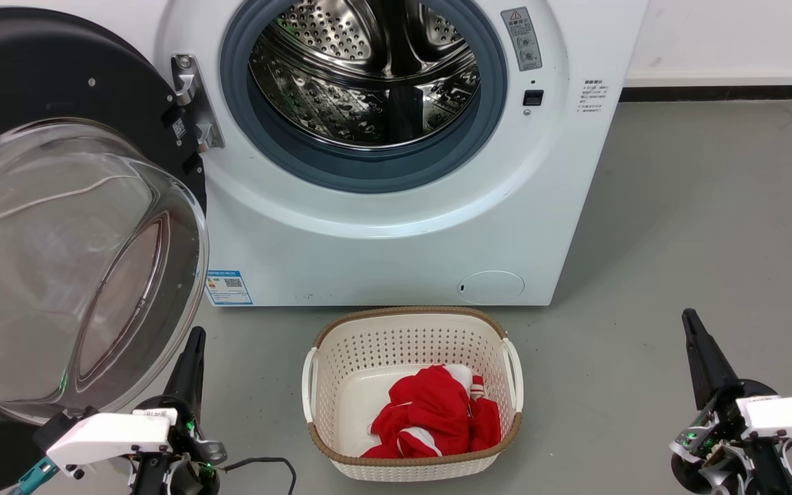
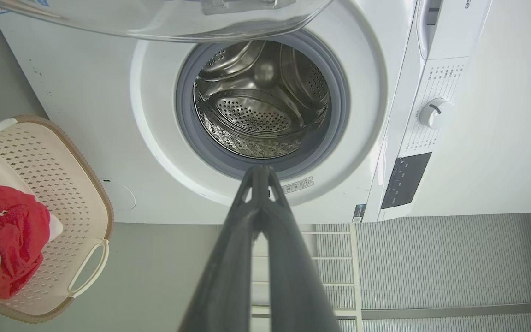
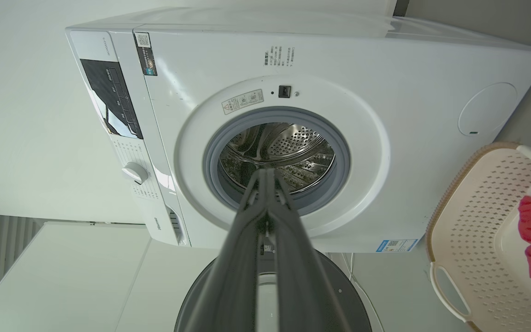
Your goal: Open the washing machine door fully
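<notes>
Head looks down at washing machine (image 1: 403, 234); wrist views, rolled sideways, share it.

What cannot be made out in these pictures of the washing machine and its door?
- Head view: the washing machine door is cut off by the left edge; its full swing is unclear.
- Head view: the warning label print is too small.
- Right wrist view: the right end effector hides much of the door.

At left, door (image 1: 73, 220) beside washing machine (image 1: 382, 247); basket (image 1: 410, 337) on floor (image 1: 678, 240) before machine, garment (image 1: 437, 412) in basket.
</notes>
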`<state>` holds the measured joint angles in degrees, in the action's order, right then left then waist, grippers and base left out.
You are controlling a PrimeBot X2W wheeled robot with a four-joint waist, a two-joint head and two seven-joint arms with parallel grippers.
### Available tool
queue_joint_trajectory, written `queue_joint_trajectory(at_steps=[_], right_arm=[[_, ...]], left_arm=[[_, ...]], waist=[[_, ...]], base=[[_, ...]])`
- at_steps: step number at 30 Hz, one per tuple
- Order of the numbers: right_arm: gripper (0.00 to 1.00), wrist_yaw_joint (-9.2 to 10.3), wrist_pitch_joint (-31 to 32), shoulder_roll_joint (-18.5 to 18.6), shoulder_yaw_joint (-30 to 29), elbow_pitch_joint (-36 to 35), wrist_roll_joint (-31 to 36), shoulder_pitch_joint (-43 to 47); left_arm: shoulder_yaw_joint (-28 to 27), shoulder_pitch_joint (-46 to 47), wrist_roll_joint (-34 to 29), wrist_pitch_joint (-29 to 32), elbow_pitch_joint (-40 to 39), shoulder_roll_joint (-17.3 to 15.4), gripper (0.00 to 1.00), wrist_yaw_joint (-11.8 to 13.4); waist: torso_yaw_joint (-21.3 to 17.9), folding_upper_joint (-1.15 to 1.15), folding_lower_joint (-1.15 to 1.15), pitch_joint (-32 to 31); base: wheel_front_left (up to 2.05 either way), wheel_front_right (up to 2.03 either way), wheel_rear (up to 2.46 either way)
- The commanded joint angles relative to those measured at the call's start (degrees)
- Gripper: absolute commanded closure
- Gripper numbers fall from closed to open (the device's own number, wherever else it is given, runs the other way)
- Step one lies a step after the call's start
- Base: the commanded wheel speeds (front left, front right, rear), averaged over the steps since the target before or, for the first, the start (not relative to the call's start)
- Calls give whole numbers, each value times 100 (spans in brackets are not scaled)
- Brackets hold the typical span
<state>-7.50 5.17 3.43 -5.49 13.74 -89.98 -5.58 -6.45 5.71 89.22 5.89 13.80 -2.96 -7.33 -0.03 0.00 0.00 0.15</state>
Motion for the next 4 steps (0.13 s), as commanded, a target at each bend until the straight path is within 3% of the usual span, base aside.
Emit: queue_joint_trajectory(at_steps=[1,4], right_arm=[[100,2,45,8,-17,12,-88,-66],[100,2,61,5,-27,24,-207,-78]], left_arm=[[-17,62,95,26,14,8,100,-23],[-19,69,209,56,27,11,100,-25]], waist=[[0,0,0,0],[2,0,0,1]], base=[[0,0,0],[0,0,0]])
